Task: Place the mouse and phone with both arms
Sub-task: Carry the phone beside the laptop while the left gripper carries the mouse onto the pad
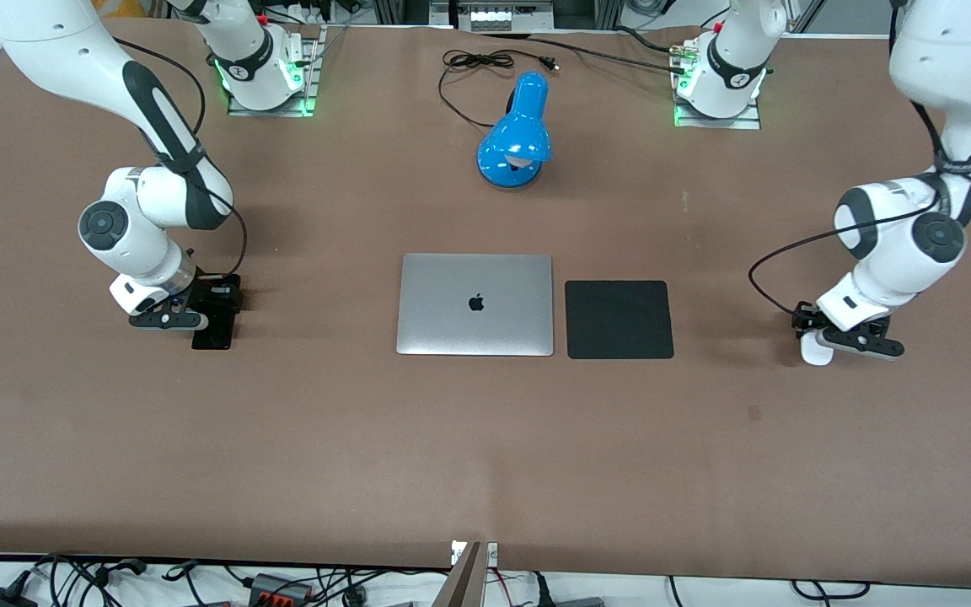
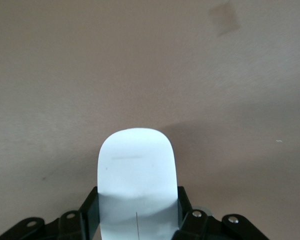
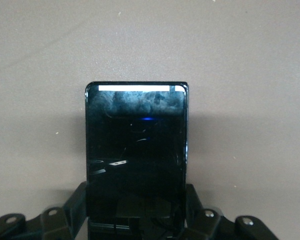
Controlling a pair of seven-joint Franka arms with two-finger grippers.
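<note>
The white mouse is at the left arm's end of the table, between the fingers of my left gripper. In the left wrist view the black fingers press both sides of the mouse, so the left gripper is shut on it. The black glossy phone is at the right arm's end, between the fingers of my right gripper. In the right wrist view the fingers are closing on the phone at its sides, so the right gripper is not yet shut on it. The phone is at the brown tabletop, and the mouse is lifted above it.
A closed silver laptop lies mid-table with a black square mouse pad beside it toward the left arm's end. A blue desk lamp with a black cable stands farther from the front camera.
</note>
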